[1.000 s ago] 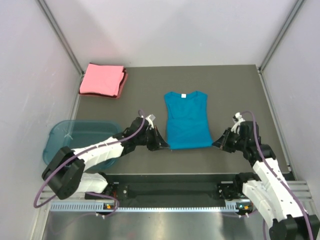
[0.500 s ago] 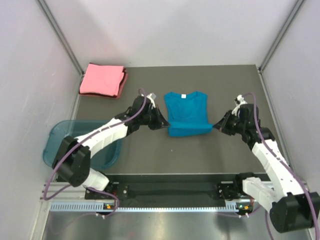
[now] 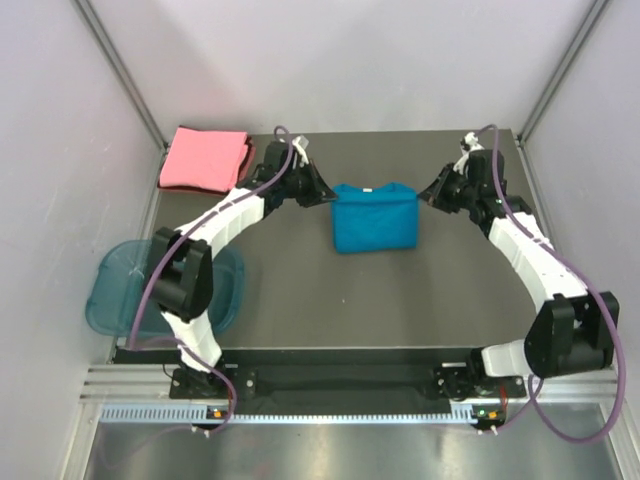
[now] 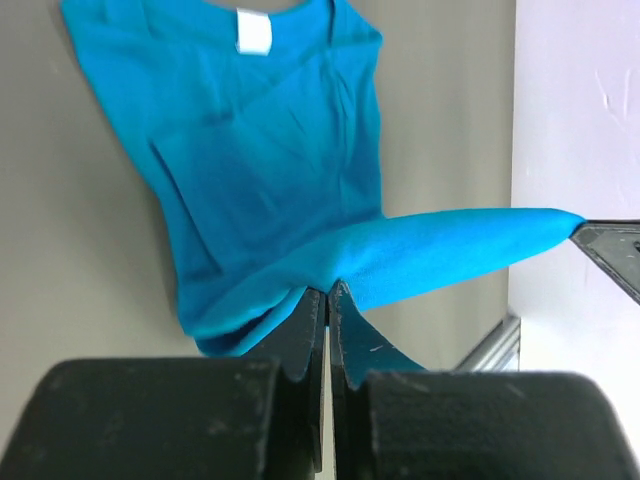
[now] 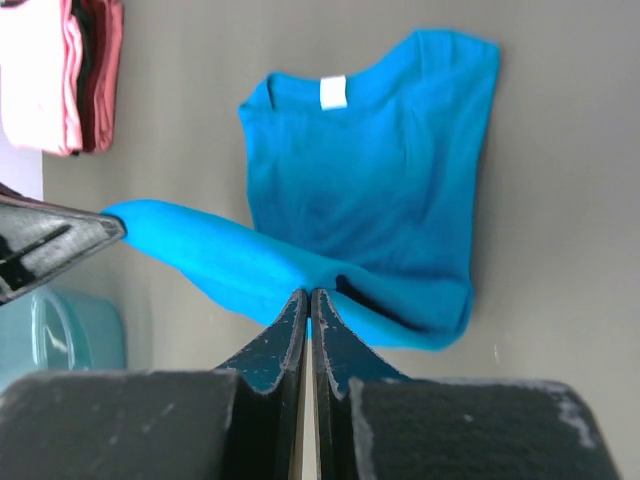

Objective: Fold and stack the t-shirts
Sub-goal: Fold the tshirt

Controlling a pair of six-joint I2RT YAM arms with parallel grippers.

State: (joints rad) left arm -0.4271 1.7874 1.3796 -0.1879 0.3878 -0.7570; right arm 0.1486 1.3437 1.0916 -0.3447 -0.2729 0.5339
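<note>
Two grippers, left gripper [image 3: 324,194] and right gripper [image 3: 430,196], both clamped on teal shirt [image 3: 375,225] hem, held over collar, back-centre of table [image 3: 300,285]. Pink shirt [image 3: 205,158] folded far-left. Risk: uneven release skews fold; hem maybe thinly pinched, could slip.

walls [image 3: 350,60]: pale lilac | table [image 3: 300,300]: dark grey | rail [image 3: 330,412]: metal, near edge

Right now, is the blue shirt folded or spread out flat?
The blue shirt is half folded: left gripper and right gripper pinch its hem, doubled toward the collar.
</note>
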